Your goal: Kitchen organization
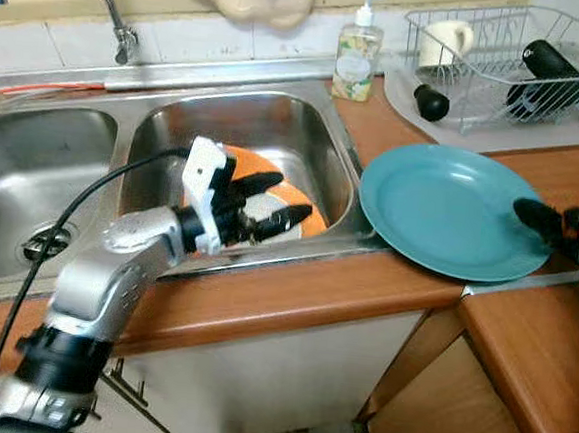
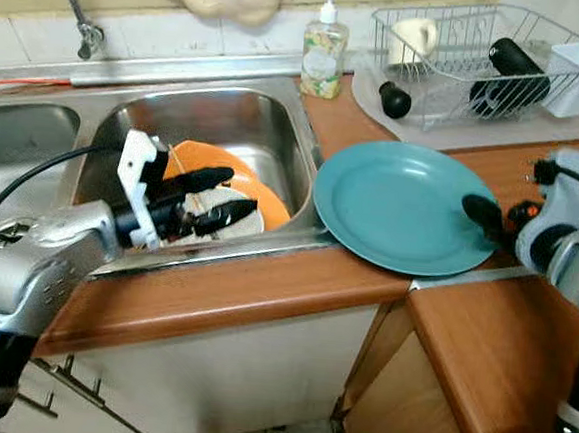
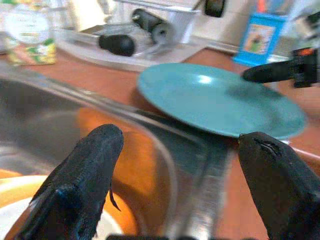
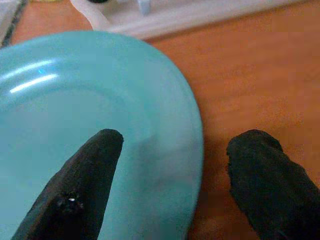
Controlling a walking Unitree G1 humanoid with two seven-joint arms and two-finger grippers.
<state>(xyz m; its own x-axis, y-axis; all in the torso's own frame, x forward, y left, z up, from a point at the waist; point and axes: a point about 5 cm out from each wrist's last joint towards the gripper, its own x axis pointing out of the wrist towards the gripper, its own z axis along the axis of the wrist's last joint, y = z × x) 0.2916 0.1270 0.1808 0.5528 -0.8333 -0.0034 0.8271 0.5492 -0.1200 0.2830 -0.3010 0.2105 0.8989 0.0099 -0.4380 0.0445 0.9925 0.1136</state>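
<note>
- Teal plate (image 1: 448,211) lies flat on the surface at right-centre of the frame, its left rim overhanging the sink (image 1: 277,115).
- Right hand (image 4: 170,185) nearer, fingers wide, straddling the plate's right rim.
- Left hand (image 1: 275,203) wide, empty, over the orange plate (image 1: 258,164) in the sink.

home kitchen | steel double sink (image 1: 277,125) | dish rack (image 1: 502,63) (loaded) | soap bottle (image 1: 358,46)

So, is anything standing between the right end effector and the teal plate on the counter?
Nothing visible does. The right end effector is open at the rim of the teal plate, one finger over the plate and the other over the bare counter.
</note>
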